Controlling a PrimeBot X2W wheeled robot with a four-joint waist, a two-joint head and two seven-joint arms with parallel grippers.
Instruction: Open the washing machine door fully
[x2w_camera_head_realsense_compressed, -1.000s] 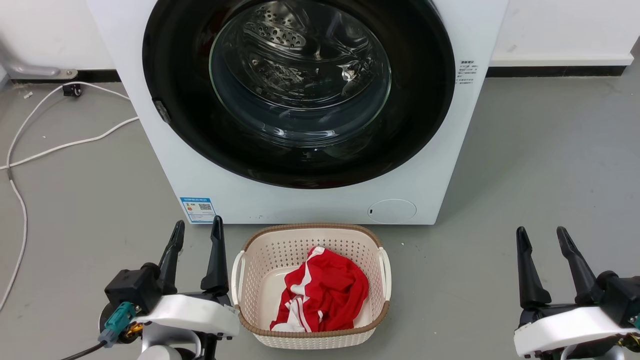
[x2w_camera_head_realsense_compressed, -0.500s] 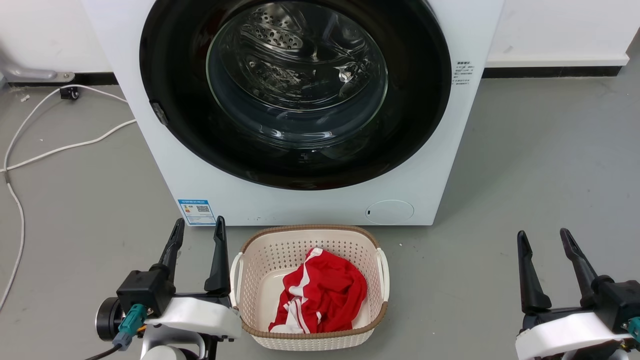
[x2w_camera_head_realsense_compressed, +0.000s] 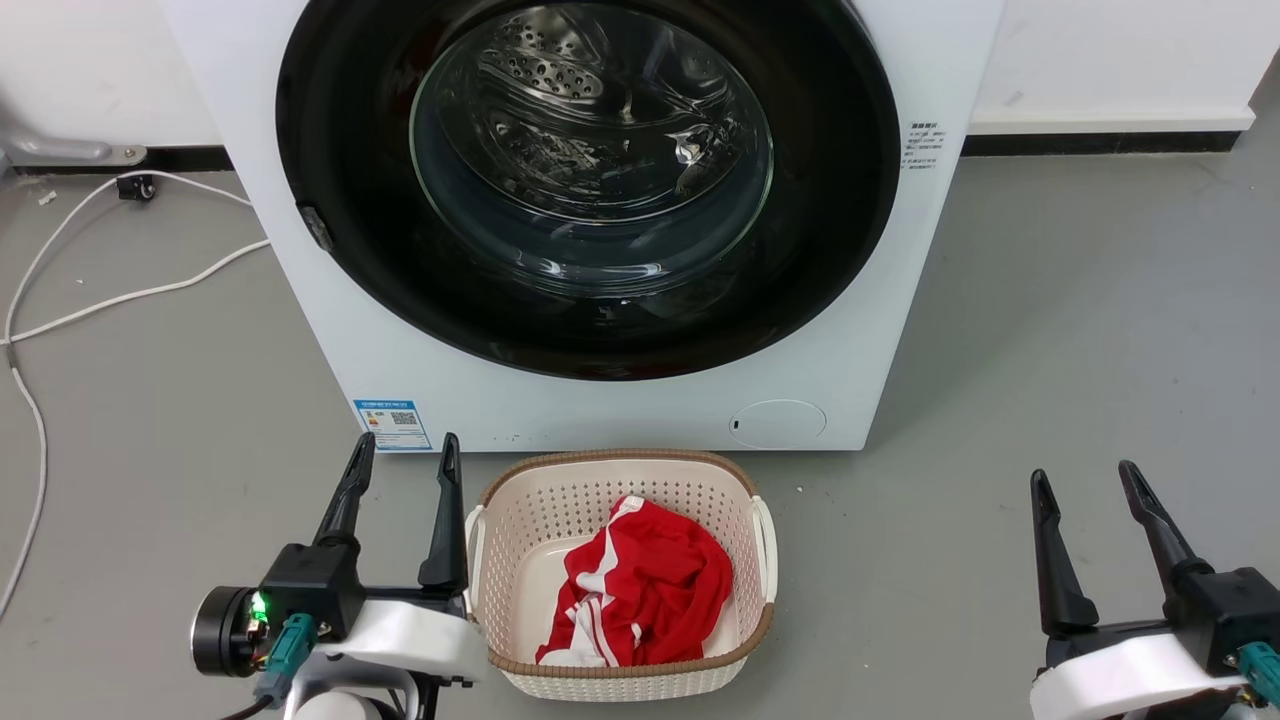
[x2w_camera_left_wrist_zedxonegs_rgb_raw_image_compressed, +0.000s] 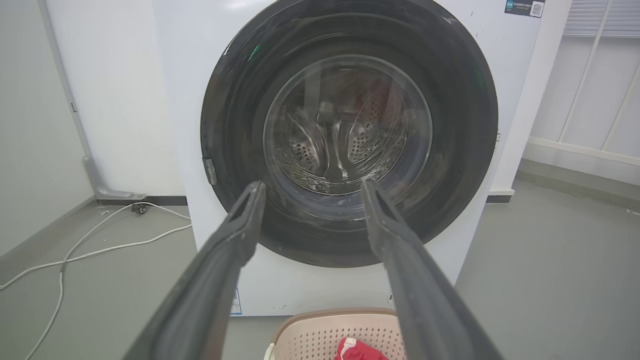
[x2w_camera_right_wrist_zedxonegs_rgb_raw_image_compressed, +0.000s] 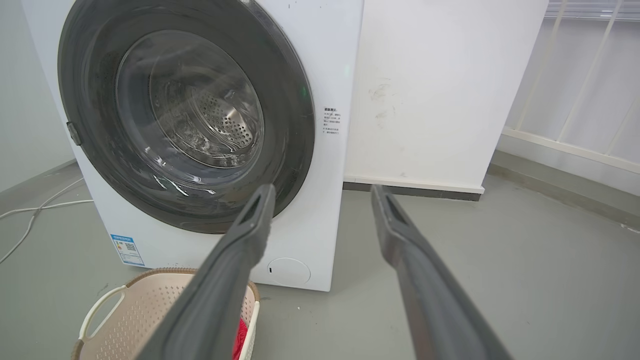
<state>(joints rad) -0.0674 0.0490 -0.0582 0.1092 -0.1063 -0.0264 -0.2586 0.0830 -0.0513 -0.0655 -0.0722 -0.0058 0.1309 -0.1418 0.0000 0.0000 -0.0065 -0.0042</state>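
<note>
Head view | left gripper (x2w_camera_head_realsense_compressed: 408, 445) low beside basket (x2w_camera_head_realsense_compressed: 620, 458), fingers apart | right gripper (x2w_camera_head_realsense_compressed: 1084, 475) low, fingers apart | one door (x2w_camera_head_realsense_compressed: 850, 200), closed | one basket

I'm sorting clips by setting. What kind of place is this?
Probably a laundry area, maybe a test room: a white front-loading washing machine, a basket holding a red garment before it.

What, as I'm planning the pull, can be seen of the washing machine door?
The washing machine door is a large round glossy black disc, nearly as wide as the white machine front, with a bulging clear glass centre showing the perforated steel drum. A small grey tab sits on its left edge. It appears shut, flat against the front. Nothing touches it: the left end effector and right end effector, both open, sit low before it.
</note>
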